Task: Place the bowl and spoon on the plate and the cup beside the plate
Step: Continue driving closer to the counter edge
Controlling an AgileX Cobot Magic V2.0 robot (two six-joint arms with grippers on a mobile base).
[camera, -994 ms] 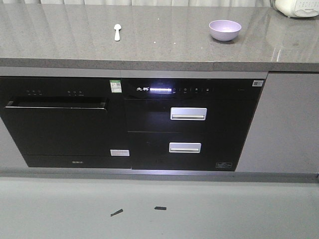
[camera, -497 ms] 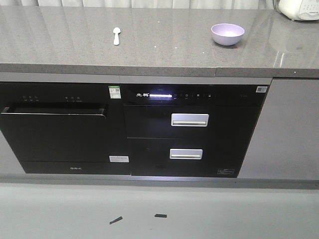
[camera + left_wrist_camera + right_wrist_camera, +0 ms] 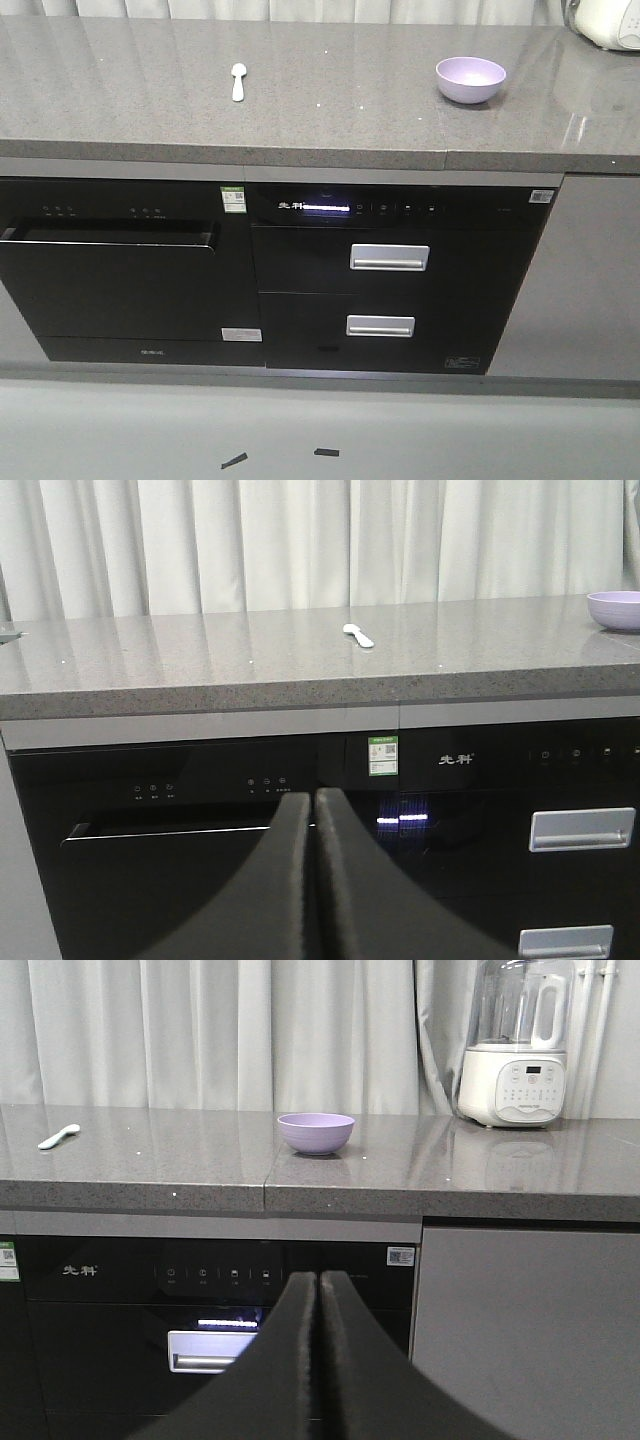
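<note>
A lavender bowl point(image 3: 470, 79) sits upright on the grey countertop point(image 3: 330, 110) at the right, also seen as the bowl point(image 3: 316, 1132) and the bowl point(image 3: 616, 610). A small pale spoon point(image 3: 238, 80) lies on the counter to the left, scoop away from me; it shows as the spoon point(image 3: 358, 634) and the spoon point(image 3: 58, 1137). The plate and the cup are out of view. My left gripper point(image 3: 313, 798) is shut and holds nothing, low in front of the black appliance. My right gripper point(image 3: 319, 1278) is shut and holds nothing too, below the counter's edge.
Under the counter stand a black oven-like unit with a long handle point(image 3: 110, 235) and a black unit with two silver drawer handles point(image 3: 389, 257). A white blender-like appliance point(image 3: 514, 1045) stands at the counter's back right. Pale curtains hang behind. Two dark scraps point(image 3: 234, 460) lie on the floor.
The whole front view has shifted: counter, bowl and spoon now sit lower and slightly further right in the frame. Nothing on the counter has moved relative to the rest.
</note>
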